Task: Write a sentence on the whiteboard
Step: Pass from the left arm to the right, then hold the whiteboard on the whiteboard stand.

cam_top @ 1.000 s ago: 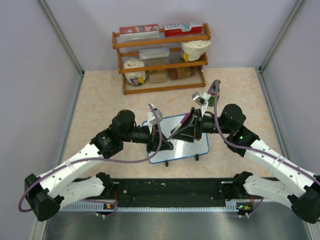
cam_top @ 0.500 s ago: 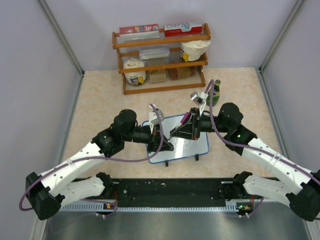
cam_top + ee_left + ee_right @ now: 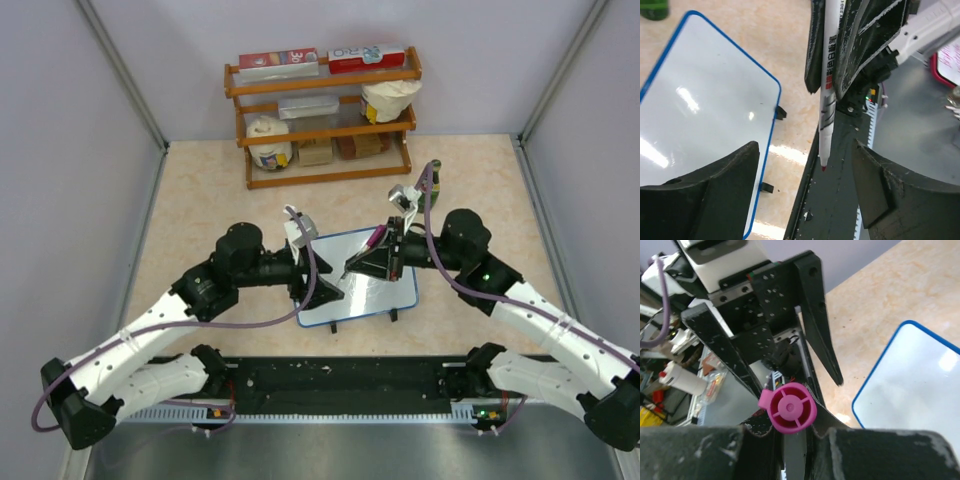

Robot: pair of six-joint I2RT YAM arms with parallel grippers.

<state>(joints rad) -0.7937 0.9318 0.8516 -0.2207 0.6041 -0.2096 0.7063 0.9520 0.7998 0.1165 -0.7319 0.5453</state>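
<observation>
Left hand (image 3: 323,284) shifted leftward; one whiteboard (image 3: 705,100), one marker (image 3: 828,95).

A white marker with a round magenta end (image 3: 788,407) is clamped in the right gripper's (image 3: 789,426) black jaws. Beyond it the left gripper (image 3: 802,380) has its black jaws spread wide. A white whiteboard with a thin blue frame (image 3: 920,390) lies on the beige speckled tabletop (image 3: 900,285).

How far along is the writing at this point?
Done: the marker is uncapped, its red tip bare, clamped in the right gripper. In hand: it is held tip-down, not touching the whiteboard; the left gripper is open. Left: all the writing, since the visible board surface is blank.
</observation>
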